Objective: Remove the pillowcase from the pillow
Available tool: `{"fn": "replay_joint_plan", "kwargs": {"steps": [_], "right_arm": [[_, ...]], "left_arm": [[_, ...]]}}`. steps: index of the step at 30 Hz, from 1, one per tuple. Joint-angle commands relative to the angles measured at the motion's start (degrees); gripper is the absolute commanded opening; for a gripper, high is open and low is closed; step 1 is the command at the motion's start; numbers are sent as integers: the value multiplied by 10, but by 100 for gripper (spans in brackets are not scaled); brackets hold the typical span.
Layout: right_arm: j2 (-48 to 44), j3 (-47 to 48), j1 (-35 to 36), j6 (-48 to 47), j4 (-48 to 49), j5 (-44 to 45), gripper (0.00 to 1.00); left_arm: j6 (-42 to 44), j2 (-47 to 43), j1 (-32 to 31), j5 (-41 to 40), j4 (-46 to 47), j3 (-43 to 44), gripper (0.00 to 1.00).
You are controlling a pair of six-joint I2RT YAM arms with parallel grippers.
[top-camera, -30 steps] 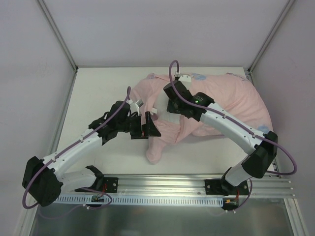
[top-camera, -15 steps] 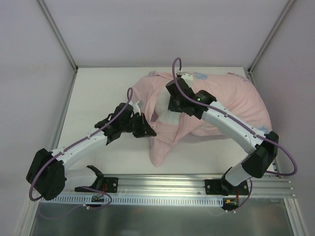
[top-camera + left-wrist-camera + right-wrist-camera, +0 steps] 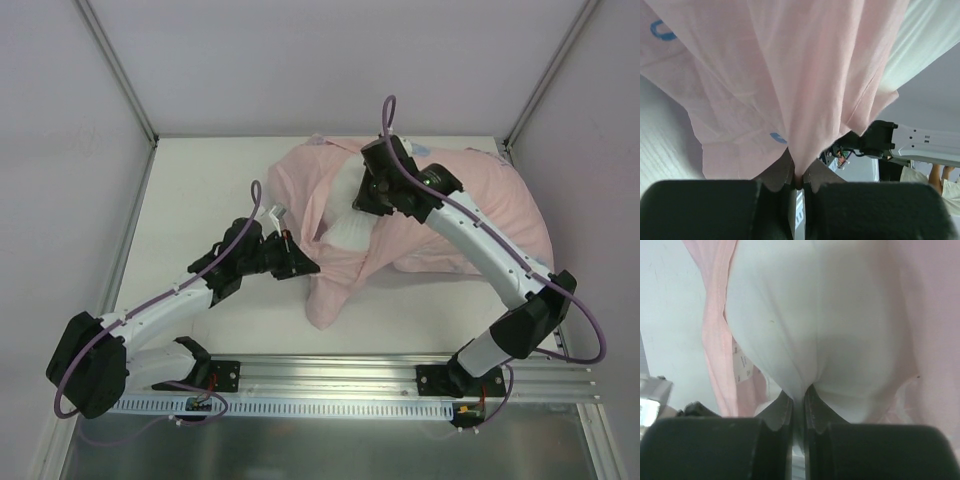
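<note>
Pillow [image 3: 350,228] mostly hidden within pillowcase [image 3: 470,205]; only its white left end shows. Left gripper [image 3: 300,266] pinches pillowcase's near edge; right gripper [image 3: 366,200], farther right, clamps the exposed pillow.

Bright, even light — soft wrist-view blur

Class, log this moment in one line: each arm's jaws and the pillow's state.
left jaws: shut on pillowcase | right jaws: shut on pillow | pillow: partly uncovered

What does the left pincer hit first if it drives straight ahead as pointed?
The pillowcase: the left pincer is shut on a fold of it. Behind that, probably the white pillow; depth is unclear.
</note>
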Motion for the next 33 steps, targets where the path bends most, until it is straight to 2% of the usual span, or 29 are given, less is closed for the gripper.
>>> {"fn": "replay_joint_plan", "kwargs": {"steps": [1, 7, 11, 13, 18, 22, 23, 24, 25, 27, 28, 32, 33], "right_arm": [[-23, 100, -58, 1, 86, 85, 1], [11, 93, -75, -4, 79, 83, 1], [25, 77, -79, 7, 83, 63, 1], [15, 54, -80, 14, 103, 38, 1], [-54, 9, -76, 0, 133, -28, 1], [-129, -78, -62, -31, 129, -60, 1], [-145, -127, -56, -37, 120, -72, 1], [-162, -157, -54, -44, 120, -80, 1], [-195, -185, -52, -51, 118, -83, 1], [-227, -265, -52, -51, 121, -103, 1], [-253, -284, -51, -48, 123, -109, 1], [-288, -328, -43, -43, 131, -129, 1], [-290, -328, -40, -44, 130, -131, 1]], "left_arm": [[20, 11, -12, 22, -127, -39, 0], [34, -51, -18, 73, -130, -44, 0], [30, -94, -20, 49, -142, -57, 0], [21, -91, -20, 23, -145, -62, 0], [8, -14, -17, -37, -145, -34, 0], [23, 29, 5, -38, -163, 33, 0], [38, 25, 24, -37, -182, 44, 0], [46, 21, 35, -38, -192, 53, 4], [54, 7, 48, -37, -200, 65, 17], [73, -6, 80, -22, -212, 73, 35], [78, -12, 109, -17, -216, 82, 48], [109, -4, 121, -21, -233, 143, 68], [111, 1, 121, -16, -233, 155, 70]]}}
